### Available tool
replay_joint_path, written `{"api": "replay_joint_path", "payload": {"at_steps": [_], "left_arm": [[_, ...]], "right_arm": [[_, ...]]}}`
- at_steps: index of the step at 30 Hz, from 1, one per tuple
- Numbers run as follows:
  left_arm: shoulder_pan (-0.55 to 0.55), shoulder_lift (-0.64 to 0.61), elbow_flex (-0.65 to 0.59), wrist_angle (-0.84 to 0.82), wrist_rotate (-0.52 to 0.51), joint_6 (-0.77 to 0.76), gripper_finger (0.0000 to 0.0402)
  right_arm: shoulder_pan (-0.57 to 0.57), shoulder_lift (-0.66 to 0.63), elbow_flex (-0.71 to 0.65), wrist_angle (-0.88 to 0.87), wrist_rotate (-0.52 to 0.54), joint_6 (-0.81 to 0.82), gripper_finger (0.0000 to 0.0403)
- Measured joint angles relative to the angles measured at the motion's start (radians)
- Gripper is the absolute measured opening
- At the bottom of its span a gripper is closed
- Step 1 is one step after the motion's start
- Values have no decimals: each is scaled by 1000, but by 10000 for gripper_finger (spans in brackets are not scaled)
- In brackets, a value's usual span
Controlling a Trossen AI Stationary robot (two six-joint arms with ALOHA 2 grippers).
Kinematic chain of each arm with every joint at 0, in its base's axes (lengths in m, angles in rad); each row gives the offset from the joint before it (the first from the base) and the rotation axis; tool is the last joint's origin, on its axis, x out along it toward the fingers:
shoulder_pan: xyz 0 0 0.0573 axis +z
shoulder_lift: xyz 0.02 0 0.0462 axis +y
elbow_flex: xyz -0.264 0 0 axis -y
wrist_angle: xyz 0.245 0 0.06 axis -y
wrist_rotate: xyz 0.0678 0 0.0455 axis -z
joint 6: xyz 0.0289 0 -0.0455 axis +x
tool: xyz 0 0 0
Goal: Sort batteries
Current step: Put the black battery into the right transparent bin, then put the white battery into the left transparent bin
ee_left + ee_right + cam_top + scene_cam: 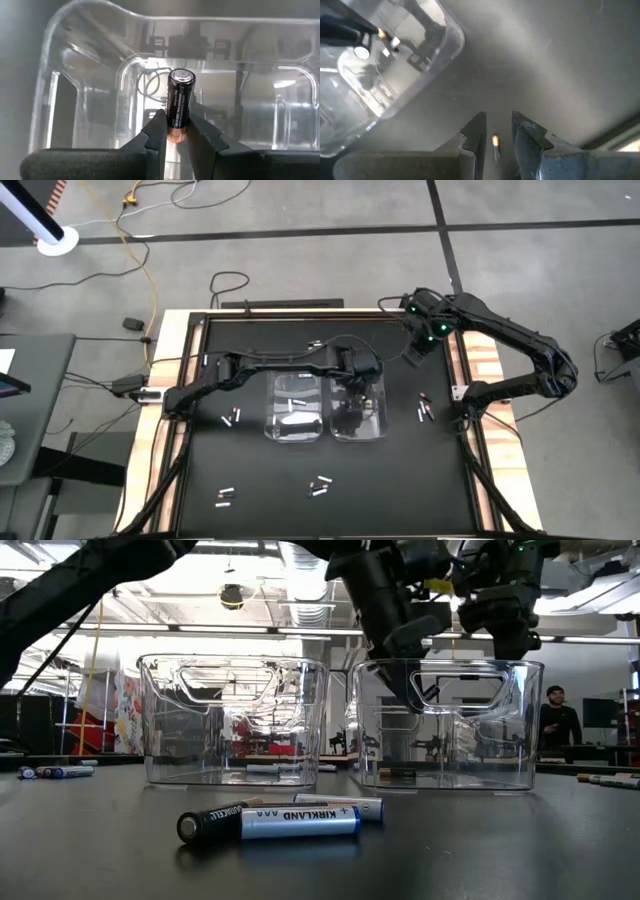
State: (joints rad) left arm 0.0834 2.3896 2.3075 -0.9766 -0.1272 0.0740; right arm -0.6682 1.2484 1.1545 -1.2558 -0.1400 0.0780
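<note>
Two clear plastic bins stand side by side mid-table, the left bin (295,408) and the right bin (362,408). My left gripper (355,385) (177,129) reaches slanting down into the right bin's opening (400,680), shut on a dark battery (179,102) with a copper-coloured end. My right gripper (418,352) (498,127) hangs open above the table by the far right, with nothing between its fingers; a small battery (495,142) lies on the table below it. White batteries (292,405) lie in the left bin. My left gripper pinches the dark battery near its copper-coloured end (173,134) between its two fingertips (159,131). The fingers come slanting down from above and the battery runs along them, its silvery cap (181,76) sticking out past the tips. It is lifted clear inside the right bin.
Loose batteries lie scattered on the black table: near the left (232,418), near the front (225,497) (320,485), at the right (423,410) and at the far side (314,343). Three lie close to the low camera (270,821). A person (558,725) stands in the room behind.
</note>
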Motion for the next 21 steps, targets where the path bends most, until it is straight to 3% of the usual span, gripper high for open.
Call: {"api": "replay_joint_path", "payload": {"at_steps": [9, 21], "left_arm": [[-9, 1, -1, -3, 84, -129, 80], [-44, 1, -63, 61, 63, -159, 81]], "right_arm": [[-6, 0, 0, -18, 76, 0, 107], [-82, -18, 0, -50, 128, -34, 107]]}}
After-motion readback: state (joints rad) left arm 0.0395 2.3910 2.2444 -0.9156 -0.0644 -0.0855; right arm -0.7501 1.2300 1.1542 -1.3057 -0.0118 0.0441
